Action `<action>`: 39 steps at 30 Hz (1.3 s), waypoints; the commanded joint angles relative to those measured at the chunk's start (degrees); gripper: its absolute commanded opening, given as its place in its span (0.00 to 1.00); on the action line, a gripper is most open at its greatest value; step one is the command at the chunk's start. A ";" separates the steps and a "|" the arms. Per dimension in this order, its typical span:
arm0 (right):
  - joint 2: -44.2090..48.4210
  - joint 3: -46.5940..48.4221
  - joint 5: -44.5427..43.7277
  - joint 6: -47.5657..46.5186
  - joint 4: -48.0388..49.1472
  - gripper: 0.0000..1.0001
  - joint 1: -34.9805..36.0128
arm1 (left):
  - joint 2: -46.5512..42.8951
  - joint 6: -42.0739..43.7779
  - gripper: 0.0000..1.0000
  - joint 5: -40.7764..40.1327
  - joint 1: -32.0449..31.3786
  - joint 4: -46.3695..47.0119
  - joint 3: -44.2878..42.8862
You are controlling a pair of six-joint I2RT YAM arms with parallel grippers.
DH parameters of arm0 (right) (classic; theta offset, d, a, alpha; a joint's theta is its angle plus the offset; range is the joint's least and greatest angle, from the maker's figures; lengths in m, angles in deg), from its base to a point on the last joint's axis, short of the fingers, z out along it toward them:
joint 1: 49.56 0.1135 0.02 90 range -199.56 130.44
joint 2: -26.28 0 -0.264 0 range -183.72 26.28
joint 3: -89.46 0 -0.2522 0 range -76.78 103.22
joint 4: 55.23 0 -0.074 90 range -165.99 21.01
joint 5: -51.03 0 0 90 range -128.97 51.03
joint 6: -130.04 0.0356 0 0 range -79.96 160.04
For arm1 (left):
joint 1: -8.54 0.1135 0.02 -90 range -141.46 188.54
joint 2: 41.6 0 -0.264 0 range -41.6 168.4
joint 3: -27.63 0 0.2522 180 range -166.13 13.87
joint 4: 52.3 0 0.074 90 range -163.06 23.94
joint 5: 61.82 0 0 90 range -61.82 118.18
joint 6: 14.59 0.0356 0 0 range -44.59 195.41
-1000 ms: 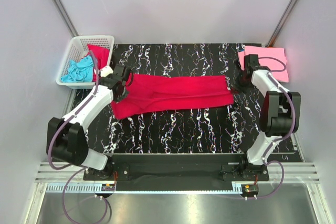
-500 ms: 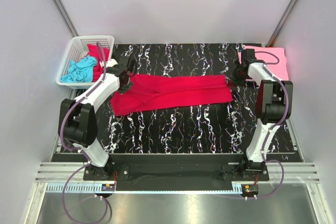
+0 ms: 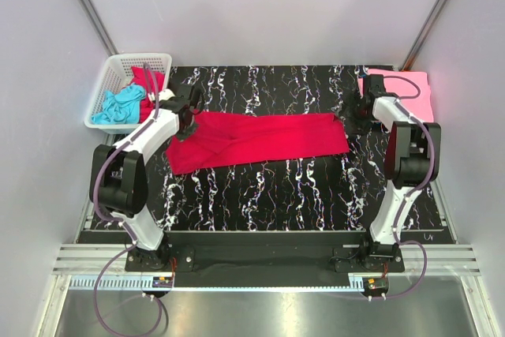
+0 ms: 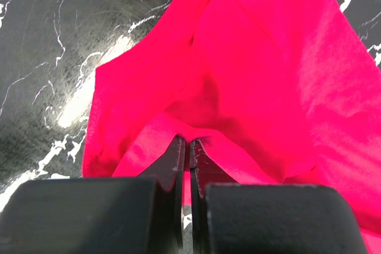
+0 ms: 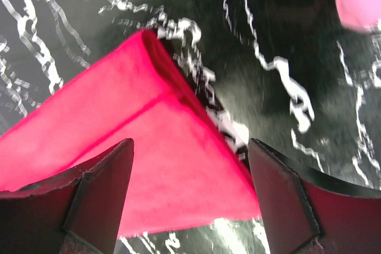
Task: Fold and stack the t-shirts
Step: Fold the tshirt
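The red t-shirt (image 3: 260, 141) lay spread out long and flat in the middle of the black table (image 3: 276, 195). The left gripper (image 4: 189, 144) was at the left end of the red t-shirt. It was squeezed tight on a pinch of the cloth, which bunched up at its tips. The right gripper (image 5: 190, 147) was at the right end of the red t-shirt, with its two fingers wide apart and holding nothing. A folded corner lay flat between them. A pink t-shirt (image 3: 406, 92) lay to the right of the red t-shirt, near it. To the left of the red t-shirt stood a white basket (image 3: 118, 65) with a blue-green t-shirt (image 3: 118, 106) and a second red t-shirt (image 3: 150, 80) inside.
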 commanded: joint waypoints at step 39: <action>22.82 -20.44 2.75 2.99 3.17 0.93 13.16 | 0.48 4.35 0.42 21.41 -6.41 12.07 6.02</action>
